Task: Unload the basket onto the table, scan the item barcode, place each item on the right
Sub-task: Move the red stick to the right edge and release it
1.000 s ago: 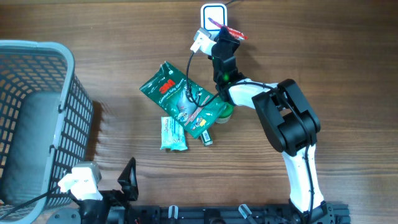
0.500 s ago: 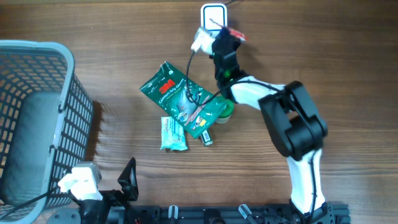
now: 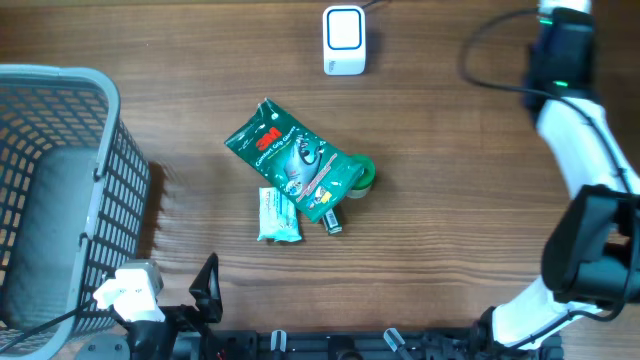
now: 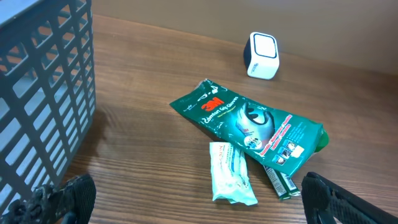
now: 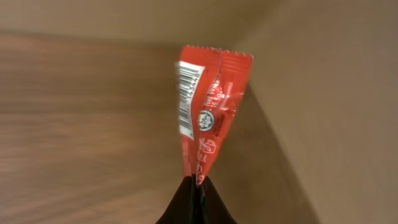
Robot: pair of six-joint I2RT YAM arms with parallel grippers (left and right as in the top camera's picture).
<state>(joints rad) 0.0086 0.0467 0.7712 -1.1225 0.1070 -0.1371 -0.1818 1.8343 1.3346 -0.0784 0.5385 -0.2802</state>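
Right gripper [image 5: 196,189]: we see its dark tips pressed tight together, pinching the bottom end of a red sachet [image 5: 208,112].
Red sachet: it stands up from the tips toward 12 o'clock in the right wrist view, creased down its length. Behind it we make out only blurred wood and a plain tan surface.
Barcode [image 5: 185,99]: a white strip along the sachet's edge at about 10 o'clock, turned toward the wrist camera.
Right arm [image 3: 570,110]: from above it runs up to the frame's edge at 1 o'clock. We cannot see its fingertips or the sachet from there.
Scanner [image 3: 344,40]: a small white box at 12 o'clock on the table [image 3: 450,200], well apart from the right arm.
Left gripper [image 4: 196,196]: its jaws are spread wide with nothing between them, held well above the table at 7 o'clock, beside the basket.
Green packet [image 3: 290,165]: it lies flat near the table's centre, slanting from 10 o'clock down to 4 o'clock.
Mint wrapper [image 3: 278,215]: it is at the packet's 6 o'clock, partly tucked under it.
Dark stick [image 3: 333,222]: it pokes out from under the packet's lower corner at 5 o'clock.
Green round piece [image 3: 365,175]: it shows at the packet's 3 o'clock end; we cannot tell what it is.
Basket [image 3: 110,200]: a grey lattice basket filling the 9 o'clock side.
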